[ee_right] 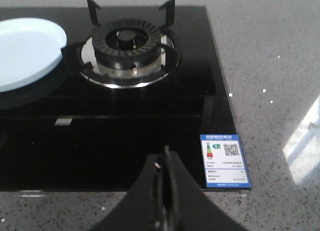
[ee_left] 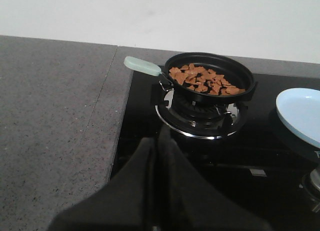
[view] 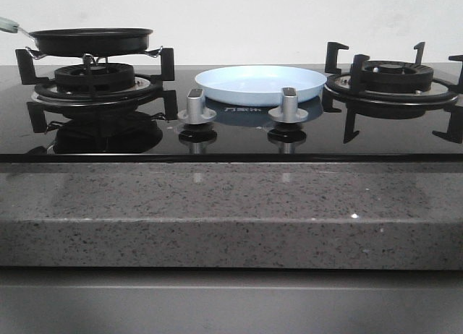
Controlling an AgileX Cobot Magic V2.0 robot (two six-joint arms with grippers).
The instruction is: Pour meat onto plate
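A black glass gas hob [view: 231, 135] is set into a speckled grey stone desk [view: 231, 218]. On the left burner [view: 95, 79] stands a black frying pan [ee_left: 210, 77] with a pale green handle [ee_left: 142, 66], and the meat [ee_left: 205, 80] lies inside it as a loose heap of small orange-brown chunks spread across the pan's floor. The pale-blue plate [view: 260, 83] rests on the glass between the two burners, behind the two silver control knobs [view: 197, 106], and is bare. The right burner [ee_right: 129, 45] carries only its black pan supports. An energy label [ee_right: 225, 161] with a blue border is stuck on the hob's near right corner. The left end effector [ee_left: 152, 163] hangs over the hob's front left edge, well short of the pan, with its dark fingers pressed together and nothing between them. The right end effector [ee_right: 164, 176] hovers near the label, its fingers likewise appearing closed and empty, though the tips lie low in the right wrist view and are hard to read.
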